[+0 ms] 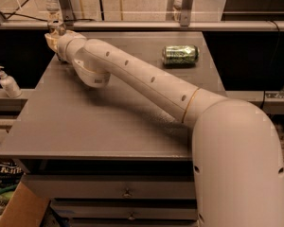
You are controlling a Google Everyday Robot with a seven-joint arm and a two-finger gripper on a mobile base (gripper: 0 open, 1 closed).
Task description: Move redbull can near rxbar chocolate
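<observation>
One gripper [53,36], sitting at the desk's [99,126] far left corner; can't tell whether it's holding anything. One redbull can [55,25] pokes up right at it, long axis vertical, mostly hidden. One green can [180,54] lies sideways toward the far right corner. One pump bottle [7,82] stands off the left edge.

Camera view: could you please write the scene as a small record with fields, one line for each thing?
table: grey, with drawers below
tool: at the table's far left corner
redbull can: probably the silvery top just beyond the tool
rxbar chocolate: not visible
green can: lying on its side, far right of the table
pump bottle: upright, left of the table, off it
</observation>
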